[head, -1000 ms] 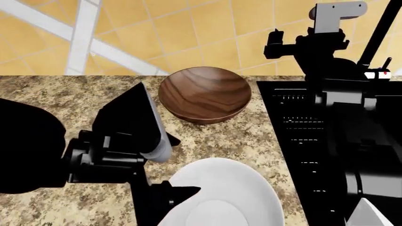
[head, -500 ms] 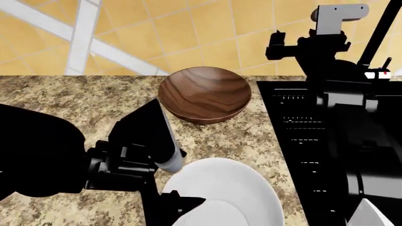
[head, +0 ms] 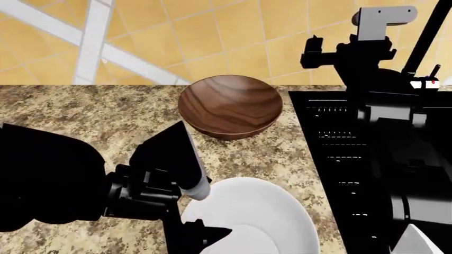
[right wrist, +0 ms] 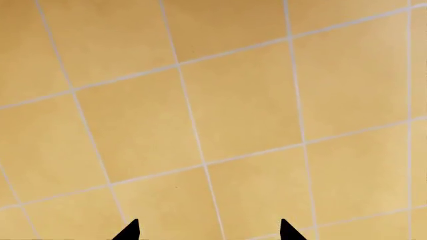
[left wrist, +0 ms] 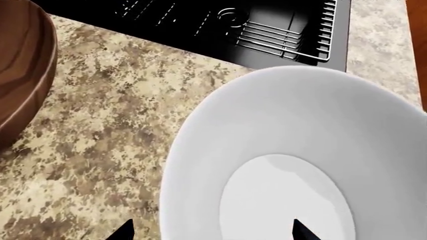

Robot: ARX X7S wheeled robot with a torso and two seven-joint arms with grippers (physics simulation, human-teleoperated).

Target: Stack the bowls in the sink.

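While the left wrist view looks down into the white bowl (left wrist: 293, 165), the two black fingertips (left wrist: 122, 231) of the left tool (left wrist: 212, 231) show at the frame edge, spread wide, one over the speckled granite worktop (left wrist: 107, 130) just outside the bowl's rim and the other over the bowl's inside. The rim runs between them, but I cannot tell whether either tip touches it. Beyond the white bowl lies the black sink (left wrist: 267, 25), its ribbed drainboard section on the side nearest the bowl. The brown wood-grain bowl (left wrist: 23, 70) stands on the worktop, apart from the white bowl.

From the head view, the white bowl (head: 261, 211) sits on the worktop (head: 78, 111) just beside the sink (head: 353, 159), not inside it. The brown bowl (head: 229, 106) sits farther back from the white bowl, near the tiled wall (head: 211, 37) and also beside the sink. The left arm (head: 84, 185) reaches over the white bowl's rim, with the left tool (head: 205, 233) at its near edge. The right arm (head: 374, 69) is raised above the sink, close to the black faucet (head: 427, 37).

Through the right wrist view, only orange wall tiles (right wrist: 233, 100) fill the frame. The right tool (right wrist: 207, 231) shows two fingertips (right wrist: 128, 231) set wide apart, with nothing between them.
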